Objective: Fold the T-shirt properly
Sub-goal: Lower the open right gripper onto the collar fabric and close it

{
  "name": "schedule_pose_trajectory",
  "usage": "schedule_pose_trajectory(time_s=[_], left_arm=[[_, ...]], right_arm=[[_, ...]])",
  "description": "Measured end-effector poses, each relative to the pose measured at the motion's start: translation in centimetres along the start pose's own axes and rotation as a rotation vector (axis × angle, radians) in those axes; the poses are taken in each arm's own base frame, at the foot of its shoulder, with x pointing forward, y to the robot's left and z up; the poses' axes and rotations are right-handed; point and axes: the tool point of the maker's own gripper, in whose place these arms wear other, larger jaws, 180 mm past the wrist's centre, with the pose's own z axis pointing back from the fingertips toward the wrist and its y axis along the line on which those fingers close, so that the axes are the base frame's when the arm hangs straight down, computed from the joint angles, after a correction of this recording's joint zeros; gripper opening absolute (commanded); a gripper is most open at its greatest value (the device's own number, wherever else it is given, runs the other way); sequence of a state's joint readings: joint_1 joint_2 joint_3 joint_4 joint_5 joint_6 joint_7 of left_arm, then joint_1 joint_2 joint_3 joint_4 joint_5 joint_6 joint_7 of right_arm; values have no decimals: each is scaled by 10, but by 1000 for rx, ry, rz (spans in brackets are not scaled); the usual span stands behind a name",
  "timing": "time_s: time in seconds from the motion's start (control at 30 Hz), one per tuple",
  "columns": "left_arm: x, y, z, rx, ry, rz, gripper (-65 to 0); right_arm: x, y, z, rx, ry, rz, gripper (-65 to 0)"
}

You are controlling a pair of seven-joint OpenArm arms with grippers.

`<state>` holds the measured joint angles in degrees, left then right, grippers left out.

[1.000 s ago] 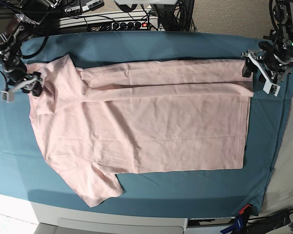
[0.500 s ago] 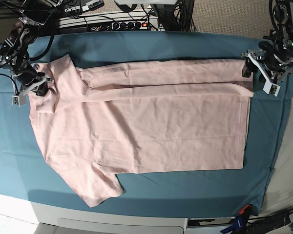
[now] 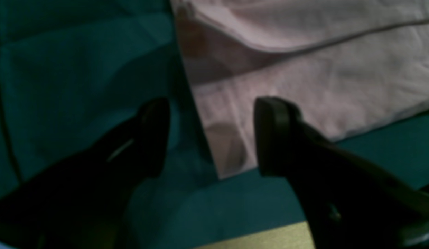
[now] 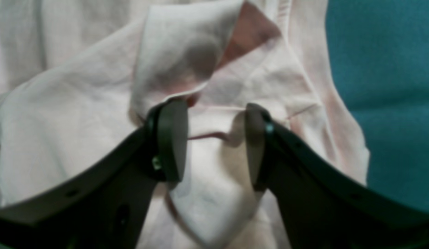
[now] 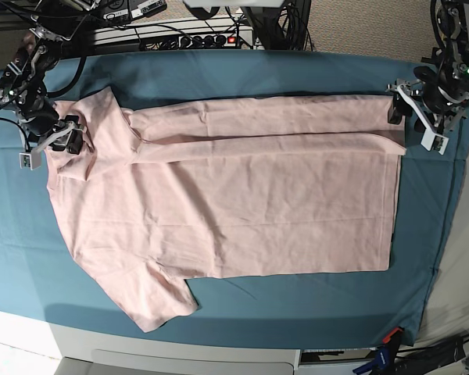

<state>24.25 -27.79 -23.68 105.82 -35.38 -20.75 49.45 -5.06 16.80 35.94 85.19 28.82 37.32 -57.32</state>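
Observation:
The pale pink T-shirt (image 5: 234, 195) lies flat, plain side up, on the teal cloth (image 5: 258, 78). Its collar end is at the left and its hem at the right. The far long side is folded inward as a strip (image 5: 266, 121). One sleeve (image 5: 152, 301) sticks out at the front left. My right gripper (image 5: 66, 134) is open over bunched fabric at the collar end, a raised flap (image 4: 179, 55) just beyond its fingertips (image 4: 169, 138). My left gripper (image 5: 399, 116) is open and straddles the far hem corner (image 3: 221, 145).
A power strip and cables (image 5: 203, 35) lie beyond the cloth's far edge. The white table front (image 5: 180, 355) runs along the bottom. A red and blue clamp (image 5: 387, 348) sits at the front right corner. The teal cloth shows around the shirt on all sides.
My right gripper has moved a little to the right, from beside the shirt's collar end onto its fabric. The left arm and the shirt's body have not moved.

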Motion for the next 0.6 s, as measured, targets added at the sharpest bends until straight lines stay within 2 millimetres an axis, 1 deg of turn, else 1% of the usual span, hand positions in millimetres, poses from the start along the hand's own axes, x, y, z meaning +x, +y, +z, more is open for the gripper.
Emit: schedule_pose_trajectory(time_s=[0.1,0.3,0.37,0.47,0.57,0.6], left_arm=[[0,0,0,0,0,0,-266],[0,0,0,-1,0,1,-266],[0,-1,0,-1,-1,2,-266],[0,-1,0,-1,-1,2,-266],[0,-1,0,-1,-1,3,-266],[0,-1,0,-1,-1,2,-266]], right_arm=[[3,-10,5,-29,-25,-19,-370],[4,-52,29,-149,-78,-82,-370],[5,-60,35,-170,-96,-102,-370],[7,-59,36,-158,-114,-119,-370],[15,-46,35,-90,-162,-144,-370],[14,-43,34,-75,-159,-148,-371]])
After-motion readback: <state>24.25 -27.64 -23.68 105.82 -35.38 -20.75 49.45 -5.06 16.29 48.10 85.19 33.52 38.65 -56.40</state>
